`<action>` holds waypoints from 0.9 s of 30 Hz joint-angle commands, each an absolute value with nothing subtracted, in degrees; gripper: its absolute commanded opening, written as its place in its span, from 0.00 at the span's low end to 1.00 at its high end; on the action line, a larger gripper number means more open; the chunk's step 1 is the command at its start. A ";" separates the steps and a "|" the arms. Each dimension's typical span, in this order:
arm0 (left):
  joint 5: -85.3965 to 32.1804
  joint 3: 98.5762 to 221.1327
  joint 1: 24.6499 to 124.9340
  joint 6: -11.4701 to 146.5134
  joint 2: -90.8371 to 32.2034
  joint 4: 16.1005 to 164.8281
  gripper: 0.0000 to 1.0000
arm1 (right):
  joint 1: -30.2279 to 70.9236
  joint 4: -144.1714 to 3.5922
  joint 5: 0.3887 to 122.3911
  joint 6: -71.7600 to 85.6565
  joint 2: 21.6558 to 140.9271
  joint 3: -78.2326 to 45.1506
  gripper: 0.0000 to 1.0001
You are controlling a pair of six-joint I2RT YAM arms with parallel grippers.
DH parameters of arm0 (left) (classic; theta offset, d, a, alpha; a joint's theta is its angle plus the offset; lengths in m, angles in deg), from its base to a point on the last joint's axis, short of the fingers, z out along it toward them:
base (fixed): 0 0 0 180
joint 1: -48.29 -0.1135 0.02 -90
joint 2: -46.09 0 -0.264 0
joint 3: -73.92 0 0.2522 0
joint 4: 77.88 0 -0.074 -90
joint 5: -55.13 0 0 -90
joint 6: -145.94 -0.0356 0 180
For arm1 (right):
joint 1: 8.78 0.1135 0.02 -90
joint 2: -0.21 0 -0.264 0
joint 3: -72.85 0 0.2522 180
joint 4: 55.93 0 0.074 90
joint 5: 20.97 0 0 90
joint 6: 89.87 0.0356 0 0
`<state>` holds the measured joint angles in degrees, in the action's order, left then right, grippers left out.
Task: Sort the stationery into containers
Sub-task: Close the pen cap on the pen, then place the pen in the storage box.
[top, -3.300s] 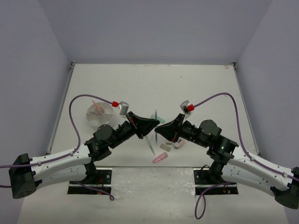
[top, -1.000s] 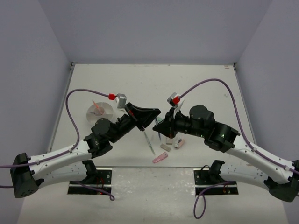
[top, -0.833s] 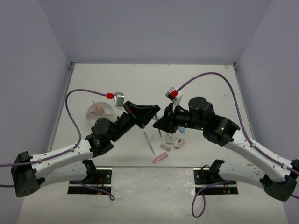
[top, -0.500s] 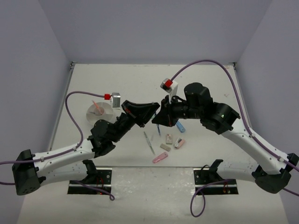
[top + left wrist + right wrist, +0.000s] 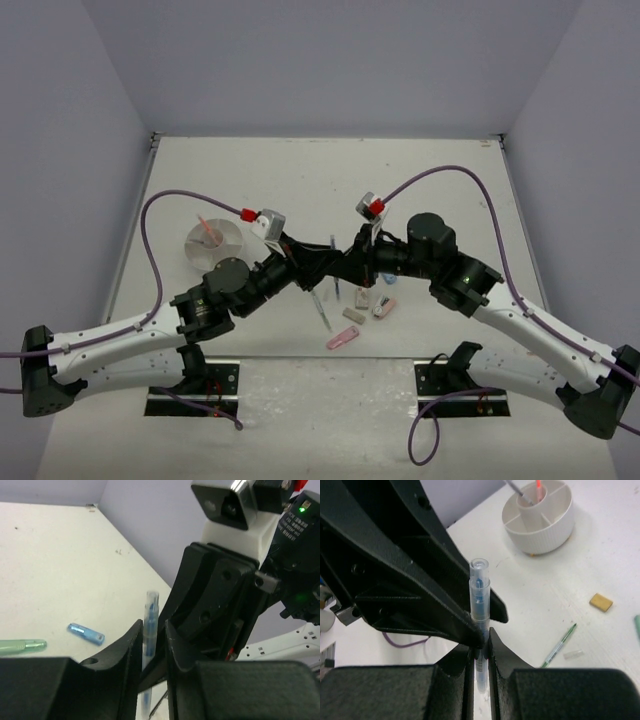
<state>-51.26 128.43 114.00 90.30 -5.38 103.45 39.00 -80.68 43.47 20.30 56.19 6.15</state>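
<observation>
Whereas the blue pen (image 5: 480, 592) was carried by the right gripper (image 5: 481, 642) alone half a second ago, it is now set upright between the jaws of the left gripper (image 5: 152, 627) as well. It is lifted off the table (image 5: 420, 190), to the right of the white holder (image 5: 215, 262) and apart from it. The right jaws are pinched narrowly on the lower barrel, so the pen is held there. The left jaws, shut a second ago, have been parted a little and placed either side of the barrel with a sliver of gap showing; no grip by them can be confirmed. A handover to the arm nearer the holder is judged to be under way. An orange pen (image 5: 538, 487) is already stood in the holder's centre cup, while a pink marker (image 5: 341, 340) and a green pen (image 5: 560, 642) are left lying to the right of the holder, so much sorting remains.
</observation>
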 commanded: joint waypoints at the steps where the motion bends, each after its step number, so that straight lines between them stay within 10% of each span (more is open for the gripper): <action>1: -52.19 134.18 114.91 86.63 -4.44 95.42 0.39 | 40.46 -67.39 47.17 21.14 53.12 8.34 0.00; 9: -53.95 138.46 114.91 85.75 -5.48 94.36 0.92 | 43.67 -67.16 48.46 21.49 52.68 10.57 0.00; 27: -50.38 139.72 114.91 86.09 -5.46 92.31 0.59 | 45.58 -69.21 50.27 19.77 53.30 9.74 0.00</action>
